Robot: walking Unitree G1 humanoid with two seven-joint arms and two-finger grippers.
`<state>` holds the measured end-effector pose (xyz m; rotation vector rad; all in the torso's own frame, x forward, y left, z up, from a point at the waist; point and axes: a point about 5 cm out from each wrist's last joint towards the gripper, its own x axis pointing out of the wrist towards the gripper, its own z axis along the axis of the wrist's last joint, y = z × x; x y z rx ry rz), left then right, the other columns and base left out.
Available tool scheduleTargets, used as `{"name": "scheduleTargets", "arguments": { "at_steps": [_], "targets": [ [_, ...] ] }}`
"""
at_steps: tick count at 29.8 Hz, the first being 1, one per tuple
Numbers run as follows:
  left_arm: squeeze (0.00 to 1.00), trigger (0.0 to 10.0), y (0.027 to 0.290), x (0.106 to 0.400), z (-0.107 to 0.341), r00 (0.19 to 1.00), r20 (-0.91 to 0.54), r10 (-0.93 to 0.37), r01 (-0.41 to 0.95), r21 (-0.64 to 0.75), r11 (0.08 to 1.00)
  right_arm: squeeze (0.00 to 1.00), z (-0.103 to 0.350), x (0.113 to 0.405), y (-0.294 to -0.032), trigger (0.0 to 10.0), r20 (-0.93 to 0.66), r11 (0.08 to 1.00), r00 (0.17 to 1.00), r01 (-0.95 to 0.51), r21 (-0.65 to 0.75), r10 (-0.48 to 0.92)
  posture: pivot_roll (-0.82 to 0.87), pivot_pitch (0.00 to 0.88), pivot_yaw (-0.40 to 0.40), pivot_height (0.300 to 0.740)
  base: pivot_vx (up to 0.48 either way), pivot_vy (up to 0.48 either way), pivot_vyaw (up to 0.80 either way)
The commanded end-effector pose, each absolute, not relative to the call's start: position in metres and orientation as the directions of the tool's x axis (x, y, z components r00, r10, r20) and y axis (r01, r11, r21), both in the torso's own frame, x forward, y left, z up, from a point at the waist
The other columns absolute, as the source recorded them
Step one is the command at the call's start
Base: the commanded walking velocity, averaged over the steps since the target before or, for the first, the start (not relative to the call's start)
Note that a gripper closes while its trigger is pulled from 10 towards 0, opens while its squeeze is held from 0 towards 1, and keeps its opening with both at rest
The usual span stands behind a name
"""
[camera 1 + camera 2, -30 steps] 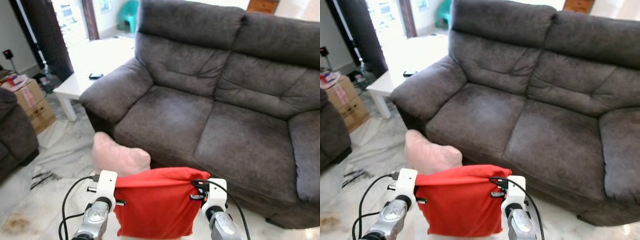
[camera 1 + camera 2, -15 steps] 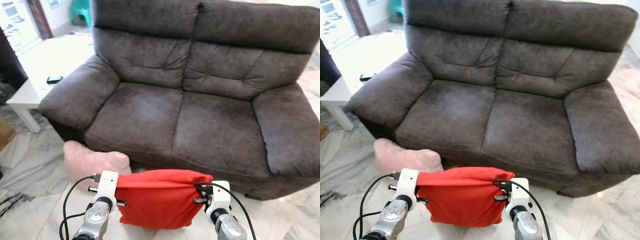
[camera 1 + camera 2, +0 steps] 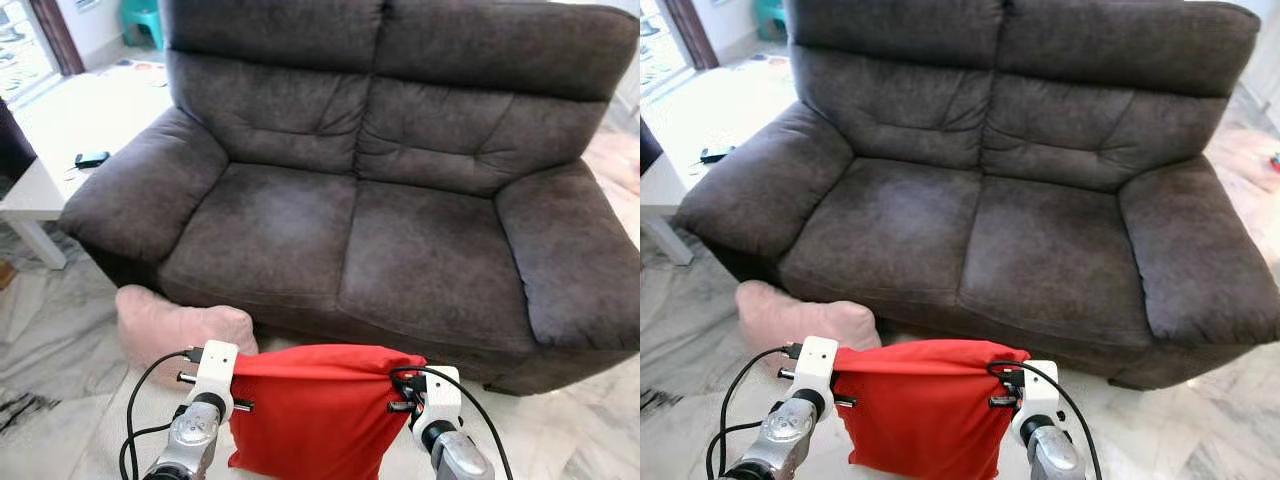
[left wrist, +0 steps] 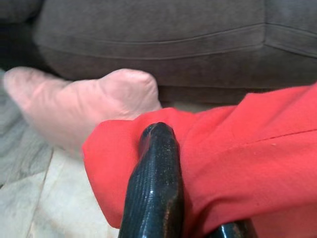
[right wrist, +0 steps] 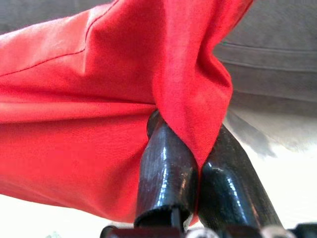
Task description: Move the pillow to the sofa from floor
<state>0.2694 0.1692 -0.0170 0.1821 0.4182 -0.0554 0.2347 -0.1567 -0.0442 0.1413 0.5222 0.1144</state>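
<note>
A red pillow (image 3: pixel 315 412) hangs between my two arms, just in front of the dark grey sofa (image 3: pixel 350 230). My left gripper (image 4: pixel 163 163) is shut on the pillow's left top corner, the red cloth (image 4: pixel 233 148) folded over its black finger. My right gripper (image 5: pixel 198 158) is shut on the right top corner, with the fabric (image 5: pixel 99 99) pinched between both fingers. A pale pink pillow (image 3: pixel 170 322) lies on the marble floor against the sofa's front left. The sofa's two seat cushions are bare.
A white low table (image 3: pixel 60 150) with a small dark device (image 3: pixel 91 158) stands left of the sofa's armrest. Marble floor (image 3: pixel 60 380) spreads in front and to the left. The sofa's right armrest (image 3: pixel 570 260) is wide and flat.
The camera has swung right and closer, so the sofa now sits centred. The red pillow stays gripped at both corners and hangs a little lower in view.
</note>
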Motion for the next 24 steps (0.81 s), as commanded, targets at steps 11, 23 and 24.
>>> {"name": "scheduleTargets", "arguments": {
  "at_steps": [11,23,24],
  "targets": [
    [0.0,10.0,0.1978,0.2795,-0.0022,0.935,-0.337,0.109,-0.034,0.22,0.975,0.0,-0.0378,0.2381,-0.203,10.0,-0.48,0.984,0.876,0.113,0.139,-0.033,0.03,0.0,-0.035,0.74,0.0,-0.244,-0.44],
    [0.0,10.0,0.1973,0.2804,-0.0015,0.936,-0.334,0.11,-0.035,0.222,0.974,0.0,-0.0386,0.2378,-0.1999,10.0,-0.481,0.983,0.876,0.114,0.141,-0.033,0.03,0.0,-0.038,0.74,0.0,-0.244,0.0],
    [0.0,10.0,0.1973,0.2804,-0.0015,0.936,-0.334,0.11,-0.035,0.222,0.974,0.0,-0.0389,0.2375,-0.1997,10.0,-0.482,0.983,0.875,0.115,0.142,-0.033,0.03,0.0,-0.038,0.74,0.0,-0.244,0.0]
  ]
}}
